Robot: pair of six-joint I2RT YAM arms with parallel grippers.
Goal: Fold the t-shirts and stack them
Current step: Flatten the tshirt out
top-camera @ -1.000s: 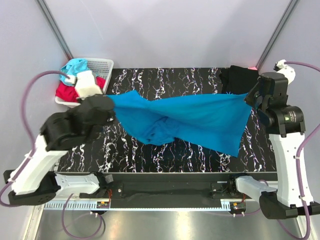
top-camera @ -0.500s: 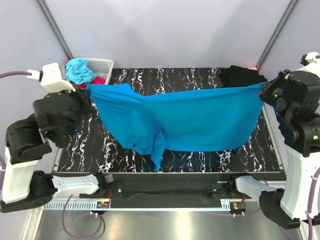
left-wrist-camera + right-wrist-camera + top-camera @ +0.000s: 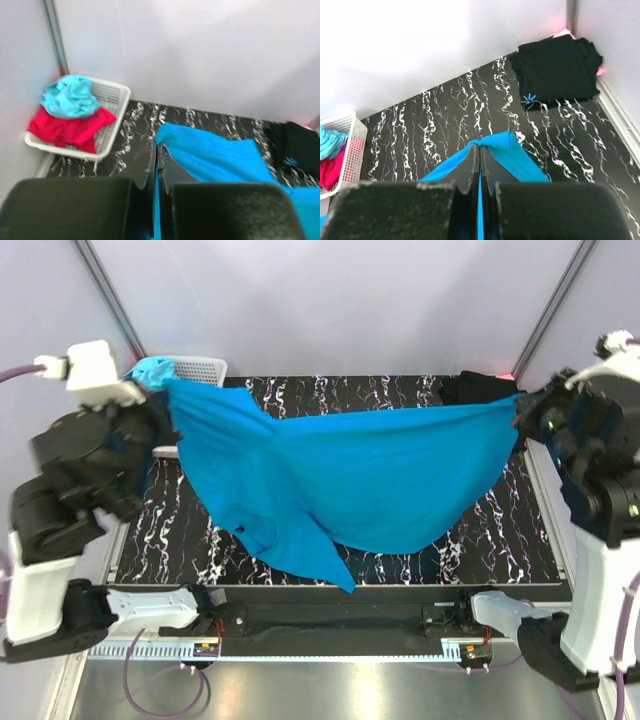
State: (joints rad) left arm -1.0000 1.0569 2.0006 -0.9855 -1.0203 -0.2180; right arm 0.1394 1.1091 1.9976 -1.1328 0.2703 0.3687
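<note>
Holds the blue t-shirt stretched in the air between the left hand and the right hand, each clamped tight on one top corner of the cloth, with the middle sagging below both hands and a loose point hanging lowest over the table. Leaves the black t-shirt, folded with its small pale-blue starburst showing, flat on the table beyond and right of the right hand. Shows a white basket with red cloth and light-blue cloth beyond and left of the left hand
</note>
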